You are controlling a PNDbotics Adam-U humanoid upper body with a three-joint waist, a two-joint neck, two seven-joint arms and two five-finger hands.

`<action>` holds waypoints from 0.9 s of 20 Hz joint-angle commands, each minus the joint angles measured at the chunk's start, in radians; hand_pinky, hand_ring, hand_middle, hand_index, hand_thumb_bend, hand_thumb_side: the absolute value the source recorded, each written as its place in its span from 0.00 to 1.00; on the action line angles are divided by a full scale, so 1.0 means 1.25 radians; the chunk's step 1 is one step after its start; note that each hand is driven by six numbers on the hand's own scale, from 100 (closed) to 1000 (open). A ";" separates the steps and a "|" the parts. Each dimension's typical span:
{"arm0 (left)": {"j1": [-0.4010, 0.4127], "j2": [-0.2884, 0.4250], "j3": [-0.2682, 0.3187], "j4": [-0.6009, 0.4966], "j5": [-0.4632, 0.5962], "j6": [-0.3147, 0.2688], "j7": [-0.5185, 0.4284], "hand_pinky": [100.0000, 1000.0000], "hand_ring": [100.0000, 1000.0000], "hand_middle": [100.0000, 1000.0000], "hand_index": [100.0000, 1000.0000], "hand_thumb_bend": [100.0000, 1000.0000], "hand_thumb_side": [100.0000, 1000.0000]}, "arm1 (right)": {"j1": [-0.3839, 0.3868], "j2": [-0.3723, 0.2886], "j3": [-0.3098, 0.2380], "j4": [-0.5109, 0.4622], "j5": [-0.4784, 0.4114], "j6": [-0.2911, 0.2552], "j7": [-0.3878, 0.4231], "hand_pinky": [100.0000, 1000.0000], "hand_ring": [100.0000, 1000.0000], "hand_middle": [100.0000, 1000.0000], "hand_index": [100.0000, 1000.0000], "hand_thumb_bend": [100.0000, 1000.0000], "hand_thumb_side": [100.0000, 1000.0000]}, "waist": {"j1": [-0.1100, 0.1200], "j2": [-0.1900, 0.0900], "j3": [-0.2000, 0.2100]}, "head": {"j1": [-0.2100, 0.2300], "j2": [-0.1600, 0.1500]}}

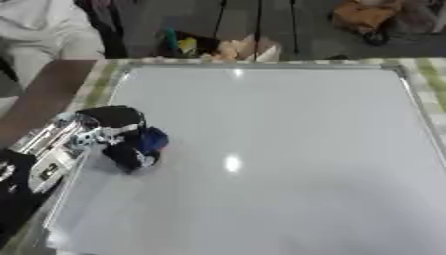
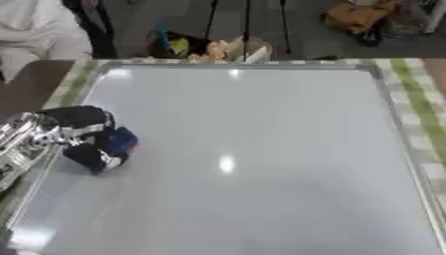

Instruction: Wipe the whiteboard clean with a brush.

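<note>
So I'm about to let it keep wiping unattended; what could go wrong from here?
The left hand holds the blue brush right by the whiteboard's left edge, so a stroke that way could run off onto the frame. Little of the brush shows past the fingers, so it might slip from the hand.

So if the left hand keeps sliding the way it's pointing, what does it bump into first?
Probably nothing soon. The left hand, curled round the blue brush, points toward the right across the whiteboard, which looks bare. The first thing in line would be the board's right frame, though its exact heading is hard to judge.
</note>
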 commanded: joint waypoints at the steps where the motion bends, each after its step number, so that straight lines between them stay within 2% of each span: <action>1: -0.018 0.017 0.024 0.025 -0.018 0.020 0.016 0.34 0.47 0.28 0.38 0.01 0.54 | -0.004 -0.016 -0.003 -0.012 0.000 -0.001 -0.002 0.79 0.73 0.51 0.80 0.00 0.92 | -0.002 -0.015 0.000 | 0.002 -0.010; 8: -0.026 0.008 0.046 0.104 -0.070 0.036 0.055 0.34 0.48 0.29 0.38 0.01 0.52 | -0.003 -0.016 -0.004 -0.012 0.001 -0.003 -0.004 0.79 0.73 0.51 0.80 0.00 0.92 | -0.003 -0.016 0.000 | 0.002 -0.011; 13: -0.032 0.003 0.058 0.139 -0.115 0.048 0.086 0.34 0.48 0.28 0.38 0.00 0.51 | -0.002 -0.016 -0.005 -0.012 0.001 -0.003 -0.005 0.79 0.73 0.51 0.80 0.00 0.92 | -0.004 -0.016 -0.001 | 0.002 -0.011; 18: -0.036 -0.003 0.064 0.152 -0.125 0.052 0.103 0.34 0.47 0.28 0.38 0.00 0.51 | -0.002 -0.015 -0.005 -0.012 0.000 -0.003 -0.007 0.79 0.73 0.51 0.80 0.00 0.92 | -0.003 -0.017 -0.002 | 0.002 -0.012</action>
